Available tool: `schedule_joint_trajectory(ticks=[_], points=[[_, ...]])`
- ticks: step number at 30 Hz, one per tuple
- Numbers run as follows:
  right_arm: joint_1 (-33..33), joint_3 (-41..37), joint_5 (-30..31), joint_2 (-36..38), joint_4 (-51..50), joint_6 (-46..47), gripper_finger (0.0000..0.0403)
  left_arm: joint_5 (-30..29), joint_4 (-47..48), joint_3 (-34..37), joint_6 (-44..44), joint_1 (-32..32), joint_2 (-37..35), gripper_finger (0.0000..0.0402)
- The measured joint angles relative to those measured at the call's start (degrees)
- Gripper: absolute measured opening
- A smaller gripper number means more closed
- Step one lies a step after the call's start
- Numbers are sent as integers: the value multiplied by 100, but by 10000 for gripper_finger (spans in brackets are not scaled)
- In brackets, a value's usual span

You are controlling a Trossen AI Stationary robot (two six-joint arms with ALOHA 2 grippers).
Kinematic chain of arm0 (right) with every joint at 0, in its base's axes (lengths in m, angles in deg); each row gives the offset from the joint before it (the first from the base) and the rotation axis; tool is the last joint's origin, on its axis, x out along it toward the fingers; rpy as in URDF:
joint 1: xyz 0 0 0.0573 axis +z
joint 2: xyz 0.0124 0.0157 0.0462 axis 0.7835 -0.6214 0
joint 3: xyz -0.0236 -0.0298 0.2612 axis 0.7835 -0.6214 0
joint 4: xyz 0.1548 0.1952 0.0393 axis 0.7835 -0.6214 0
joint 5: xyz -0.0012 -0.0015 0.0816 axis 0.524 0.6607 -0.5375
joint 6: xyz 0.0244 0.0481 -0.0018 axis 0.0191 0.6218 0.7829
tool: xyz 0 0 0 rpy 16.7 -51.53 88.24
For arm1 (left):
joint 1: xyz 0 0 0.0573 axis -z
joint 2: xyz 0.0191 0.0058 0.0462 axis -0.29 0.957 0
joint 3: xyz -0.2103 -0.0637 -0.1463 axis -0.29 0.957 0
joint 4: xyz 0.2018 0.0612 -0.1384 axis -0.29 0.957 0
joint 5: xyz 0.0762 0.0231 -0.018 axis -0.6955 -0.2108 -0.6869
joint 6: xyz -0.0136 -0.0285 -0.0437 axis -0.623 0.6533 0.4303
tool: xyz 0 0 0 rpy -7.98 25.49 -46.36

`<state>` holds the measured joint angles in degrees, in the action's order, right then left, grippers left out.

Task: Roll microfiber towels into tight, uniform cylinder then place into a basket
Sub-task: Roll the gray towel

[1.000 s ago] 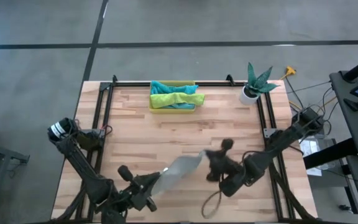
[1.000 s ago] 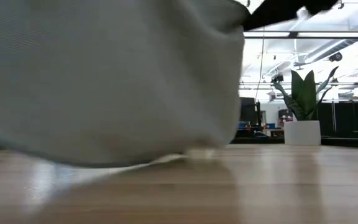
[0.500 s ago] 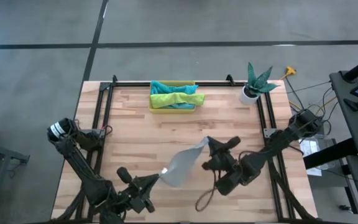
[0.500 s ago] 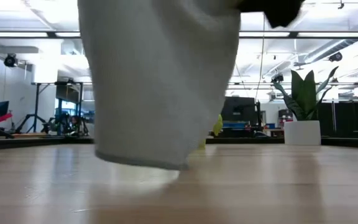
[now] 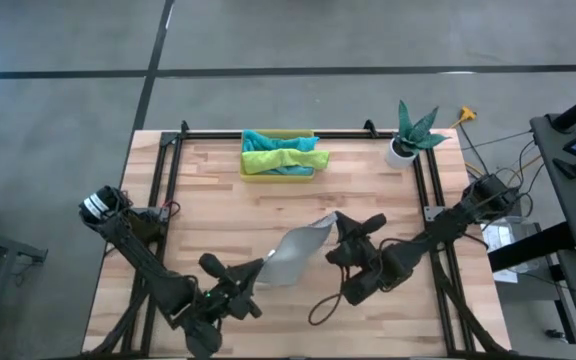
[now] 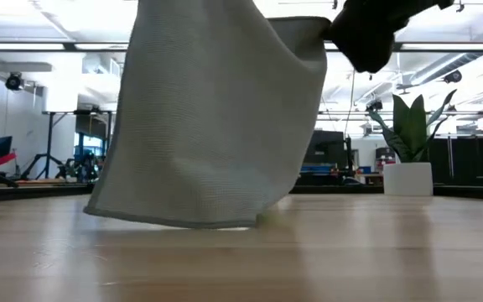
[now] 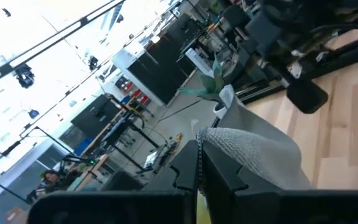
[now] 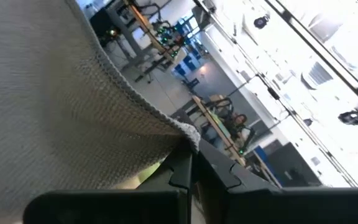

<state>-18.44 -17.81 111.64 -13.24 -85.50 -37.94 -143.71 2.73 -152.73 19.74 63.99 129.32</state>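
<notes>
A towel (image 5: 296,254) hangs in front of the basket (image 5: 278,172), stretched between the left gripper (image 5: 260,270) and right gripper (image 5: 336,226). Towels (image 5: 280,153) lie in the basket; a plant pot (image 5: 401,150) stands to its right

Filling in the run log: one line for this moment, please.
left gripper: shut on grey towel | right gripper: shut on grey towel | towel: hanging above table | basket: holds towels
</notes>
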Motion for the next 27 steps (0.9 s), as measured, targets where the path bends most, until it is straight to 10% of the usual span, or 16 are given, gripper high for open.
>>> schedule_joint_trajectory(ticks=[27], points=[[2059, 755, 16, 23, -98, -907, 9, 7, -223, 46, -128, 678, -213, 0]])
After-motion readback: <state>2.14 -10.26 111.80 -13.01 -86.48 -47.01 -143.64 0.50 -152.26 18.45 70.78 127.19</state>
